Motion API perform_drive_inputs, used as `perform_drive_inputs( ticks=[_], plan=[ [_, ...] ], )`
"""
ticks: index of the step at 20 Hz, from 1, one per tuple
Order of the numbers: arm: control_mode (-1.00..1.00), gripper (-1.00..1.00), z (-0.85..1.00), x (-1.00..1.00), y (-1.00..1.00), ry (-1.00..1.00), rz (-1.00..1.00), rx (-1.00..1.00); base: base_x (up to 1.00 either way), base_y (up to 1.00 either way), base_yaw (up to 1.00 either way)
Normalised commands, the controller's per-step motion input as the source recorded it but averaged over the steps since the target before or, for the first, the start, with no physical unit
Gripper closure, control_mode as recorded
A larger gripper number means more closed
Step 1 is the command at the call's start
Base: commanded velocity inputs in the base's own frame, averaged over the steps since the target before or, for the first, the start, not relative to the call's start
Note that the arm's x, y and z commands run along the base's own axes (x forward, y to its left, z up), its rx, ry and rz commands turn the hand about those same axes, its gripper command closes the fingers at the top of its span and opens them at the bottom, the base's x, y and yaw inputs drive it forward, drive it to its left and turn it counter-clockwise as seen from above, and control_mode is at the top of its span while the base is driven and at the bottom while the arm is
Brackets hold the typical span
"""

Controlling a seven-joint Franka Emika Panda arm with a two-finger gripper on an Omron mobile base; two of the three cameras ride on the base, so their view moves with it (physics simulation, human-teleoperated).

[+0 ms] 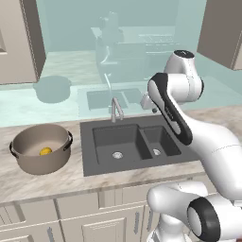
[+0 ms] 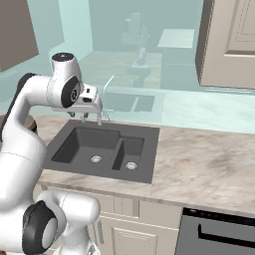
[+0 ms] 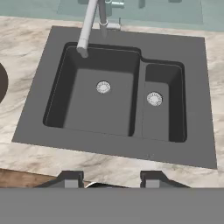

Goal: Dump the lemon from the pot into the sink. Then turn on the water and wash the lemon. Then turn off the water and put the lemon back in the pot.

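The lemon (image 1: 45, 151) rests inside the pot (image 1: 41, 163) left of the sink (image 1: 94, 163); the pincer (image 3: 111, 178), empty and partly parted, hangs above the sink.

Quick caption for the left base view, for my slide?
Lemon still in the pot left of the dry sink; arm raised over the counter.
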Motion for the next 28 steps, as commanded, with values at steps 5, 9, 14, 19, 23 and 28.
perform_drive_inputs(
  ticks=[5, 9, 14, 19, 23, 28],
  plan=[
    [-1.00, -1.00, 0.00, -0.38, 0.00, -0.06, -0.01, -0.02, 0.00, 0.00, 0.00],
    [-1.00, -1.00, 0.00, -0.60, 0.00, -0.08, -0.02, -0.01, 0.00, 0.00, 0.00],
    [-1.00, -1.00, 0.00, -0.42, 0.01, -0.05, 0.00, 0.00, 0.00, 0.00, 0.00],
    [-1.00, -1.00, 0.08, -0.05, 0.18, 0.00, 0.00, -0.02, 0.00, 0.00, 0.00],
    [-1.00, -1.00, 0.19, 0.00, 0.30, -0.04, 0.00, -0.03, 0.00, 0.00, 0.00],
    [-1.00, -1.00, 0.21, 0.00, 0.39, -0.05, 0.00, 0.00, 0.00, 0.00, 0.00]
  ],
)
